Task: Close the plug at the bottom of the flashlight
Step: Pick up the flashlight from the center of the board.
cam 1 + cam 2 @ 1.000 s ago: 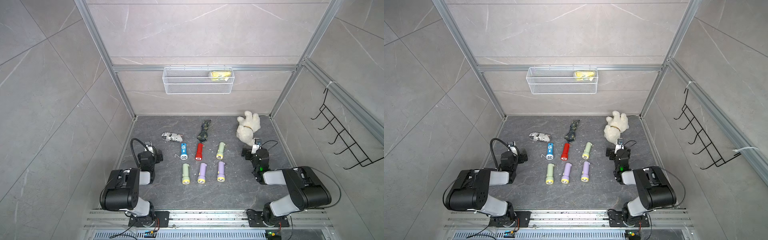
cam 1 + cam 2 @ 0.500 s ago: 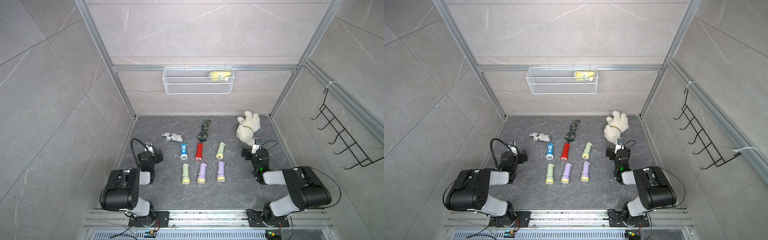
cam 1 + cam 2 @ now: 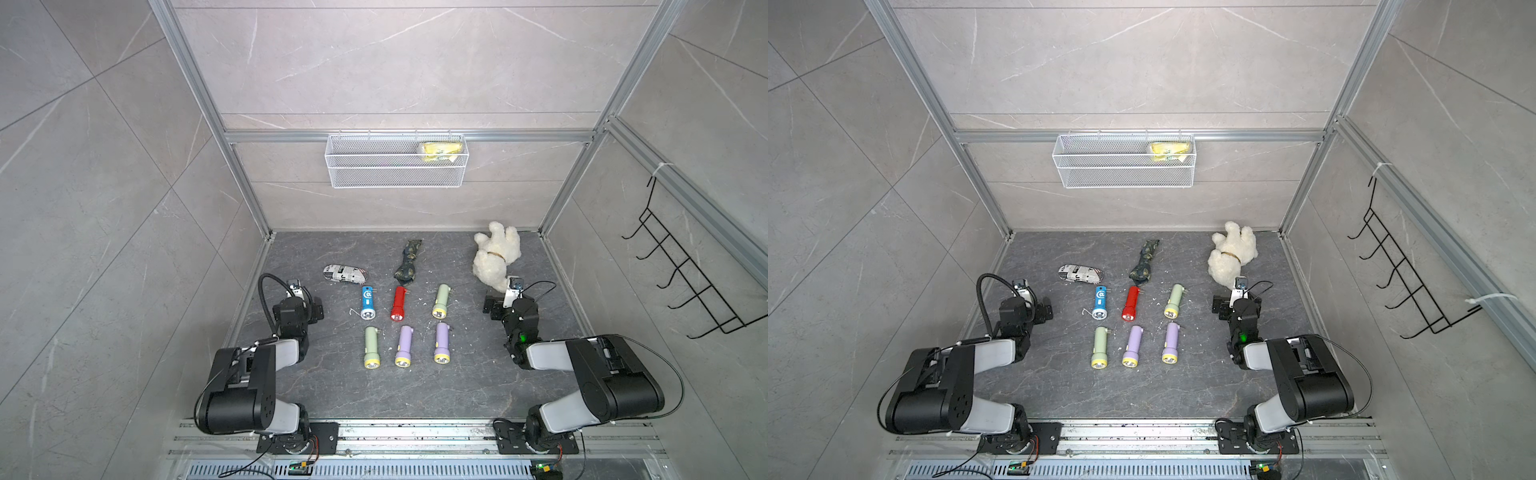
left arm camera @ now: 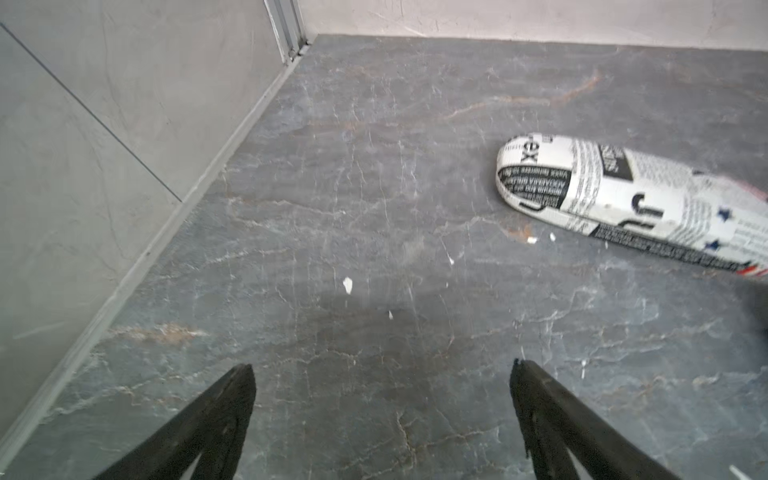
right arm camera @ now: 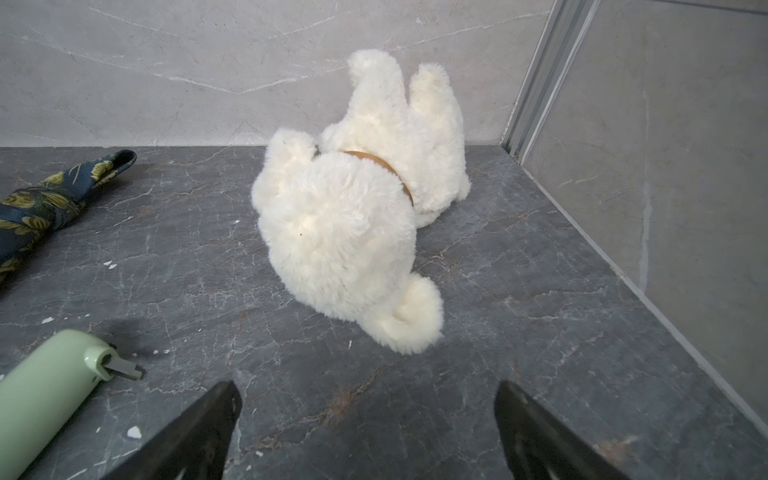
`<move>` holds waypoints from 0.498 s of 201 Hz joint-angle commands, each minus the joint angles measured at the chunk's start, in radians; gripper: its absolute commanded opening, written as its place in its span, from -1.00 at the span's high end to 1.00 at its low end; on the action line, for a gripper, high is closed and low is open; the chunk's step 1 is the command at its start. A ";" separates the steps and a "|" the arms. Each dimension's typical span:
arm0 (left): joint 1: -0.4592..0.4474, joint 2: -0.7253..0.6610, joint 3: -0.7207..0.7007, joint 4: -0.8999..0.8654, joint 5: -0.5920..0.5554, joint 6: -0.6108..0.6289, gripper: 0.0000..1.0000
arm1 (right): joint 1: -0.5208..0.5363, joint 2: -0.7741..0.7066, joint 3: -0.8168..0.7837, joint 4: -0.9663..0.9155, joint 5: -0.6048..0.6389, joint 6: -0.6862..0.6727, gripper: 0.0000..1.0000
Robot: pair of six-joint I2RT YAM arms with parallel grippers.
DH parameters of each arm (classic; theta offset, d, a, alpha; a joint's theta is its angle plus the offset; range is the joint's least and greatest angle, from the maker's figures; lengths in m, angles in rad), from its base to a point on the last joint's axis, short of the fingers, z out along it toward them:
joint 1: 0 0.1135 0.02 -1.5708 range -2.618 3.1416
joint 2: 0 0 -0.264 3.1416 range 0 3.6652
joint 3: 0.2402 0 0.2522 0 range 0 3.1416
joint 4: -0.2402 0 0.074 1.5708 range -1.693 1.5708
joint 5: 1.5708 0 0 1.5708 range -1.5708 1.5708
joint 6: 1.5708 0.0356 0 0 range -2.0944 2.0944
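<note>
- Left claw (image 4: pixel 381 365) released, empty, above bare tabletop (image 4: pixel 374 208), nr newsprint pouch (image 4: pixel 623 195)
- Right claw (image 5: pixel 368 384) also released, empty, facing plush dog (image 5: pixel 353 216)
- Green flashlight (image 5: pixel 45 390), w/ plug (image 5: pixel 122 369) sticking out, lies on tabletop near that claw

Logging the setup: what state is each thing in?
Left gripper: jaws open, empty.
Right gripper: jaws open, empty.
Back green flashlight: lying, plug folded out.
Front green flashlight: lying, plug unclear.
Blue flashlight: lying, plug unclear.
Red flashlight: lying, plug unclear.
Purple flashlights: lying, plugs unclear.
Umbrella: folded.
Plush dog: lying down.
Case: closed.
Basket: holds a yellow packet.
</note>
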 commanded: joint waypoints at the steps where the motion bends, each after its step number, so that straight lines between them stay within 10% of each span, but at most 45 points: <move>1: -0.023 -0.129 0.148 -0.265 -0.093 -0.047 -1.00 | 0.004 -0.029 -0.004 -0.022 0.016 0.000 -1.00; 46: -0.196 -0.194 0.288 -0.511 -0.198 -0.139 -1.00 | 0.025 -0.232 0.121 -0.386 0.176 0.067 -1.00; 100: -0.427 0.056 0.569 -0.794 -0.208 -0.350 -0.99 | 0.024 -0.255 0.499 -1.064 0.050 0.305 -1.00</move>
